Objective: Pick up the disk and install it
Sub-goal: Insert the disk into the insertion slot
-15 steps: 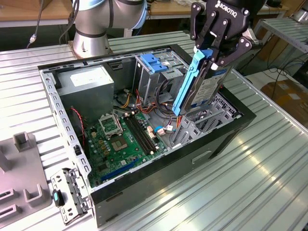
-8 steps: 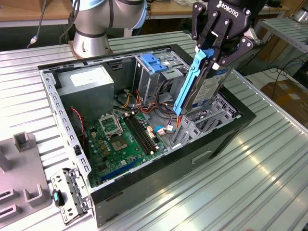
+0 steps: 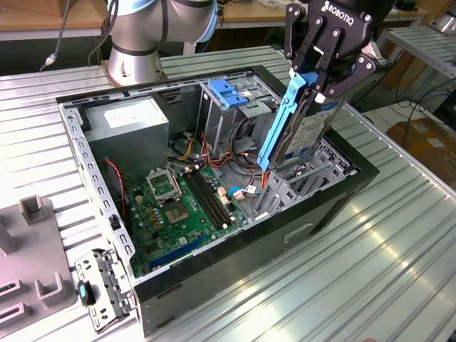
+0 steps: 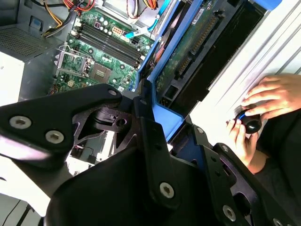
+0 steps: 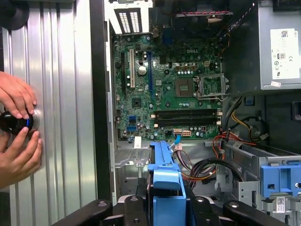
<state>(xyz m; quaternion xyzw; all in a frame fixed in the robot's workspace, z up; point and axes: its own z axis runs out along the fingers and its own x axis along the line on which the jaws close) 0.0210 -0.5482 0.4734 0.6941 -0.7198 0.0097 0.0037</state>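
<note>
In the exterior view the gripper point(image 3: 320, 84) has its jaws closed on the upper end of the disk point(image 3: 311, 135). The disk hangs steeply tilted below the jaws, one blue rail point(image 3: 280, 125) facing the camera. Its lower end reaches into the open computer case point(image 3: 299, 231), at the grey drive bay point(image 3: 296, 187) directly beneath the jaws. Whether it already touches the bay I cannot tell from this angle. The pick-up looks done, so I judge the step in hand to be the install itself: bringing the disk into its bay.

In the second wrist view the gripper point(image 4: 167, 113) clamps the disk point(image 4: 197, 40), whose green circuit-board side runs away from the jaws. The motherboard point(image 4: 103, 56) lies beyond the jaws on one side. On the other side, outside the case, a person's hands point(image 4: 265, 99) rest on a black knob point(image 4: 251, 125).

In the first wrist view the blue rail point(image 5: 167, 188) sits between the jaws, with the motherboard point(image 5: 174, 89) well beyond them. The power-supply box point(image 5: 277, 47) and a blue latch point(image 5: 281, 176) are off to one side.

As I judge it, the next move calls for squaring the tilted disk with the bay so both rails meet their guides. It then needs a slow, straight push that stays clear of the loose cables point(image 5: 202, 165) near the jaws.
</note>
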